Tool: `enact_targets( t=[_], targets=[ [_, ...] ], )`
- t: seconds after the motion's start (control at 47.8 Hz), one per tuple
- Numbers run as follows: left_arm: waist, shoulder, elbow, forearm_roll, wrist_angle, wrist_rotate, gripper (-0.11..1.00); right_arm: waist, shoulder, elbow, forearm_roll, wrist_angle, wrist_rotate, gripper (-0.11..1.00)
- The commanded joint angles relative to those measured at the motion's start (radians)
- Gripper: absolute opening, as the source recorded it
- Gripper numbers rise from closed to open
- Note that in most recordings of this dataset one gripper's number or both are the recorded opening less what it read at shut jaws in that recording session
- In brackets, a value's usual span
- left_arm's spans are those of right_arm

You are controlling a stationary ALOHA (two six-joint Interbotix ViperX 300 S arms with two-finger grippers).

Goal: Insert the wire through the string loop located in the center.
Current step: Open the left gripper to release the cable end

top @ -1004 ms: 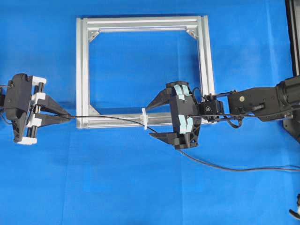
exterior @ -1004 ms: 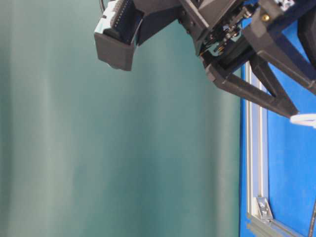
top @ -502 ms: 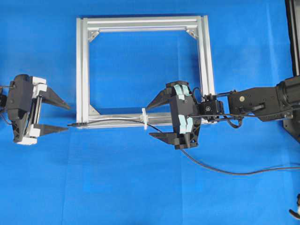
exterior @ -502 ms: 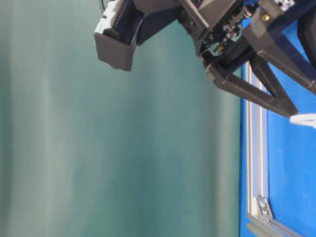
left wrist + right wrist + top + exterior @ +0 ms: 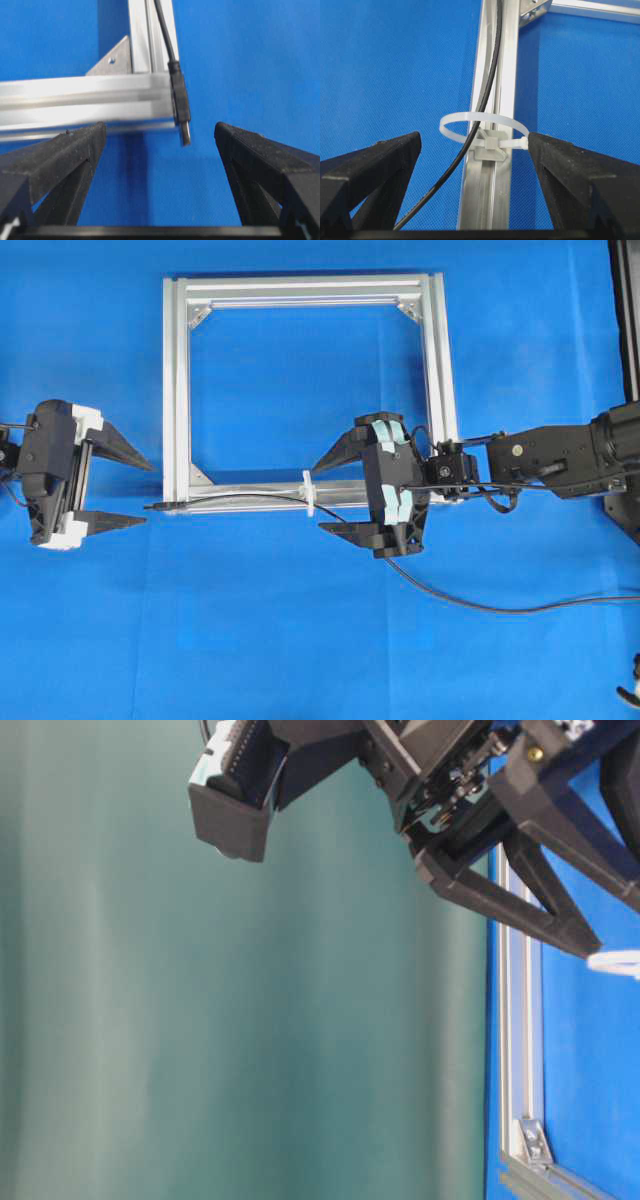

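Overhead view shows me that the left gripper (image 5: 140, 493) has just spread its fingers and let go of the wire (image 5: 240, 497), whose plug now lies free on the frame bar (image 5: 250, 495) at about 9 o'clock from the string loop (image 5: 309, 492). Since the wire passes through the loop, I judge the insertion done; the right gripper (image 5: 330, 495) is spread wide too, holding nothing.

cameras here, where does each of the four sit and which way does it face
Overhead exterior: above, facing straight down on the square silver aluminium frame; shows the open left gripper and open right gripper.
Table-level exterior: low beside the blue mat, apparently turned sideways; a black arm fills the top, which one I cannot tell.
Left wrist: on the left arm, facing the thin black wire and its plug, between its own fingers.
Right wrist: on the right arm, facing the white string loop with the wire through it.
Both wrist views share the wire and frame.
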Motion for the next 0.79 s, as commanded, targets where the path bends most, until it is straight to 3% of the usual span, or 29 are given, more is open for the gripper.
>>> enact_targets(
  t=[0.0, 0.335, 0.774],
  targets=[
    [0.003, -0.011, -0.029, 0.002, 0.0, 0.003, 0.89, -0.002, -0.049, -0.006, 0.0, 0.008, 0.0, 0.97],
    [0.018, -0.098, -0.081, 0.002, 0.103, 0.012, 0.89, -0.002, -0.17, -0.006, -0.003, 0.123, 0.0, 0.97],
    [0.031, -0.213, -0.084, 0.002, 0.158, 0.012, 0.89, -0.002, -0.238, -0.008, -0.005, 0.167, 0.0, 0.97]
  ],
)
